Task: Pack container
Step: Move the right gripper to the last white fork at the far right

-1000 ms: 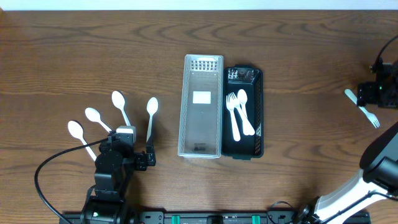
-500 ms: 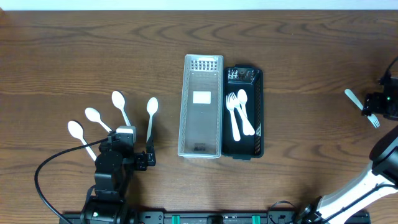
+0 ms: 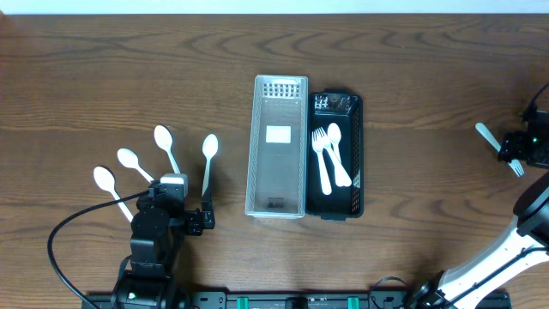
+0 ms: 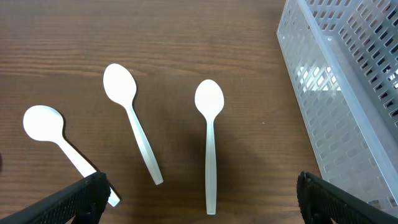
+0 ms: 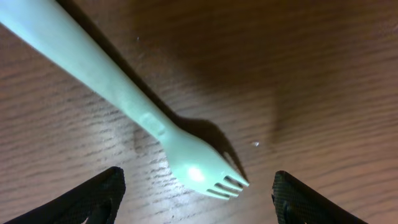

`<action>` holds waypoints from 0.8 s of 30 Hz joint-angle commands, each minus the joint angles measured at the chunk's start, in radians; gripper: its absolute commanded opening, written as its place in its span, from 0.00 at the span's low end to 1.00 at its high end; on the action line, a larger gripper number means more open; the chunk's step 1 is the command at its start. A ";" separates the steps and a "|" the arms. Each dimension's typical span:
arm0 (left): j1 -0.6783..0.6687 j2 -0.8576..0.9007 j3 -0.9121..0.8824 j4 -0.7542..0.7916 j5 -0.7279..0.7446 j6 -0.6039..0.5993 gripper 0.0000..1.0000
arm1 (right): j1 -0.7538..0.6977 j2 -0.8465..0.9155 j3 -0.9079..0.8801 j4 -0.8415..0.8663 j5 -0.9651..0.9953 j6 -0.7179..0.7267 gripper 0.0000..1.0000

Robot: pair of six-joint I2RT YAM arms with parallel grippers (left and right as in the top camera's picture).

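While the right claw (image 5: 196, 188) is hanging spread over the white plastic fork (image 3: 485, 134) at the overhead view's right edge, closing off-centre is risking skidding it along the worktop (image 5: 311, 74), away from the black basket (image 3: 358, 129).

All I work over is one dark brown wooden surface (image 3: 412, 51), its grain running in long wavy bands from side to side. Beyond its far edge a pale strip (image 3: 274, 6) runs across the whole width. Seen from my right wrist, the wood is lit pale at the left and lower part and falls into deep shade toward the top, and a tiny white speck (image 5: 255, 144) lies on it. From my left wrist the grain looks fine and even.
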 commanded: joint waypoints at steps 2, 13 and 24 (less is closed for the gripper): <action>-0.001 -0.001 0.018 0.001 -0.015 -0.016 0.98 | -0.005 0.012 -0.004 0.019 -0.013 -0.029 0.79; -0.001 -0.001 0.018 0.001 -0.015 -0.016 0.98 | -0.005 0.015 -0.008 0.044 -0.056 -0.056 0.78; -0.001 -0.001 0.018 0.002 -0.015 -0.016 0.98 | -0.003 0.080 -0.008 0.016 -0.056 -0.055 0.76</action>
